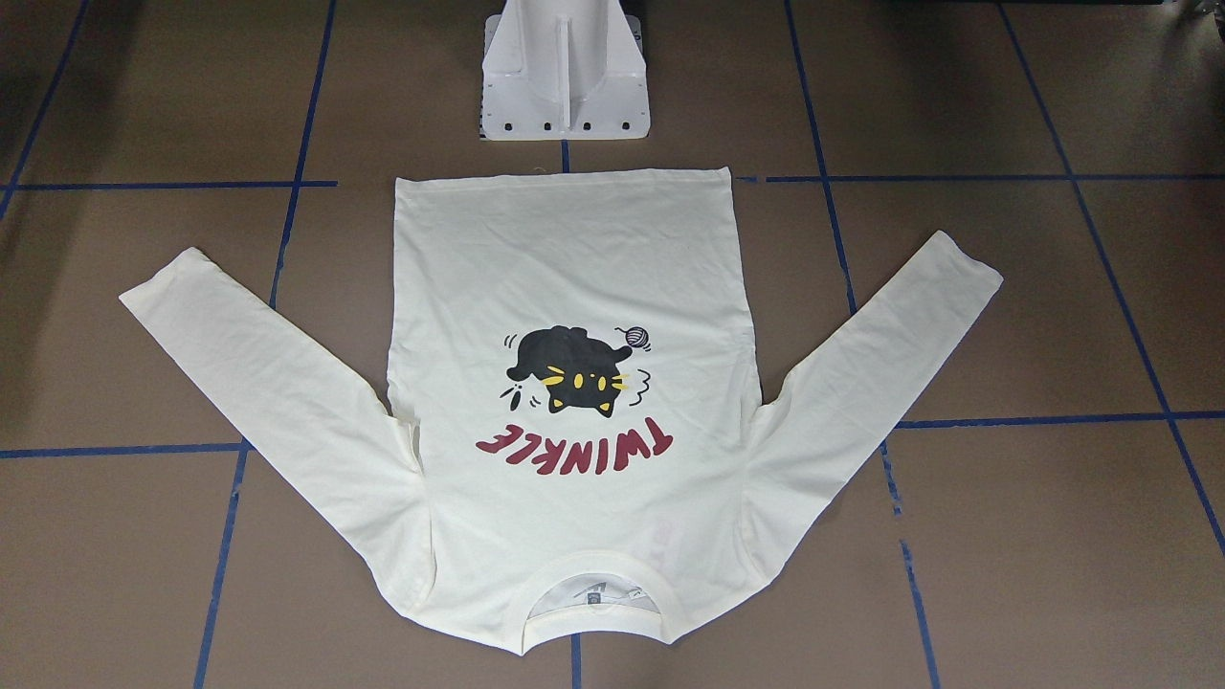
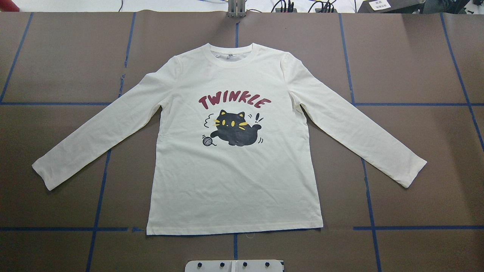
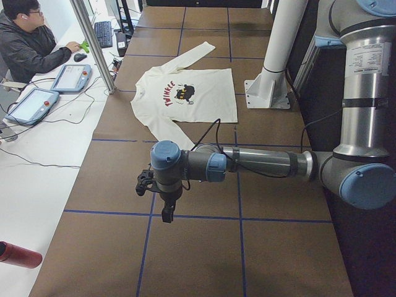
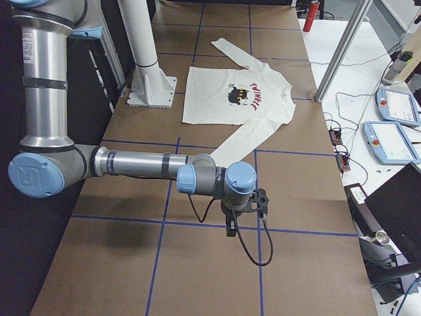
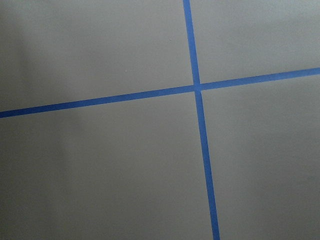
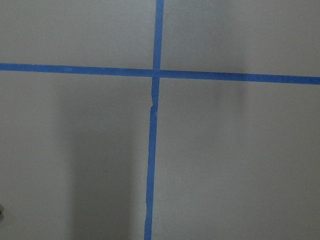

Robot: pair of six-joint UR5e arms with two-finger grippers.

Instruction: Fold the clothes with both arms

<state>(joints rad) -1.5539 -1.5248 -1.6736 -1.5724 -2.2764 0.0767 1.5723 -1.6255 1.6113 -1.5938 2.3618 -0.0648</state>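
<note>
Shirt (image 2: 234,181) lies flat mid-desk (image 2: 416,56), print up, sleeves spread, looks ready for a first fold. My left tool (image 3: 167,213) and right tool (image 4: 231,227) hang at the desk ends, well clear. Open or closed: can't tell.

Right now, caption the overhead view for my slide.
Cream long-sleeved T-shirt lies flat, print up, sleeves spread on the brown table.

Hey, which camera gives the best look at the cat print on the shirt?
The overhead exterior view: the cat print sits upright, large and unobstructed. The front-facing view shows it upside down. Both side views show it small and sideways. The wrist cameras show only table and blue tape.
</note>
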